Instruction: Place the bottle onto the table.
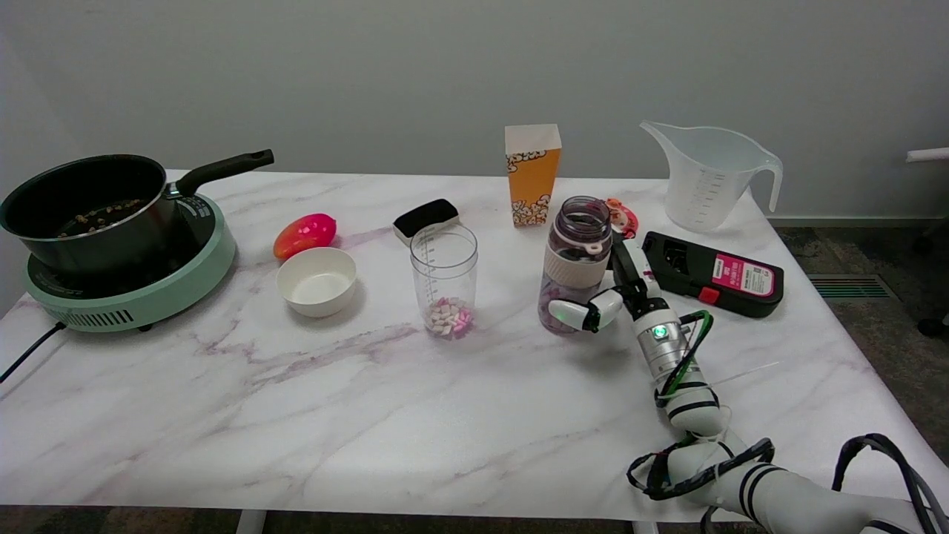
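Note:
The bottle [577,256] is a purple see-through jar with a white band and an open mouth. It stands upright right of the table's middle, its base at or just above the marble table [371,415]; I cannot tell which. My right hand [609,293] reaches in from the lower right and grips its lower half. The thumb lies across the bottle's front and the other fingers [626,259] run up behind its right side.
A clear beaker [443,278] holding pink and white pieces stands just left of the bottle. A popcorn box [531,174] and a small red thing lie behind it, a black device [712,274] and a big jug [708,178] to the right. A white bowl [316,280] and a pot on a green cooker [126,274] are at the left.

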{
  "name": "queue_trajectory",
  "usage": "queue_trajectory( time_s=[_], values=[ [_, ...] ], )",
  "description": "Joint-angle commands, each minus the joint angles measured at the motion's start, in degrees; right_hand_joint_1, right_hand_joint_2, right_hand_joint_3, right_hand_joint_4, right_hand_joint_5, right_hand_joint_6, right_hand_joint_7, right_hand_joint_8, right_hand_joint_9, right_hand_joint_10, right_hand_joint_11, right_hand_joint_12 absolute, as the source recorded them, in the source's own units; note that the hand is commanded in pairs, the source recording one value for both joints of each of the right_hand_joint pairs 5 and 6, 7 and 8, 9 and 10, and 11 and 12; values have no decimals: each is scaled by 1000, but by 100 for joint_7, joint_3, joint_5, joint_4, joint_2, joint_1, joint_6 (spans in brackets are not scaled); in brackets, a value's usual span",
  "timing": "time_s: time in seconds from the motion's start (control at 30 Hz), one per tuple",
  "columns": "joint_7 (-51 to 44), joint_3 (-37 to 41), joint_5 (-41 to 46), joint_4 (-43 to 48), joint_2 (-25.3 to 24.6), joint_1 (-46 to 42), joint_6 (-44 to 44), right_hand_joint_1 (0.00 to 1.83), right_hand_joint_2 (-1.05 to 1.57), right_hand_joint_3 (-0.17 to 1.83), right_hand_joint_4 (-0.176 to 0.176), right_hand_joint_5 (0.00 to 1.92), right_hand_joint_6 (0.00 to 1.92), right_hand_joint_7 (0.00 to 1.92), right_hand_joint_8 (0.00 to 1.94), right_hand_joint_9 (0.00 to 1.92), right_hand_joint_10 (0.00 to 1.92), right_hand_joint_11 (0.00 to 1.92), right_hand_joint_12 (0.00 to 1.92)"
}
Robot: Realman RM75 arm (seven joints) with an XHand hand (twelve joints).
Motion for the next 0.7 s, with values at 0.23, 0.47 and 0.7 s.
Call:
queue_trajectory(
  time_s=[0.23,0.47,0.7],
  values=[
    [1,630,53,25,1169,-355,-464,1249,-550,1245,0,397,397,718,718,607,607,510,510],
    [10,1887,53,395,1515,-945,-376,1255,-638,1261,0,330,330,542,542,512,512,448,448],
    [598,2420,3,1181,1917,-1484,-384,1309,-537,1134,0,232,232,514,514,505,505,478,478]
  ],
)
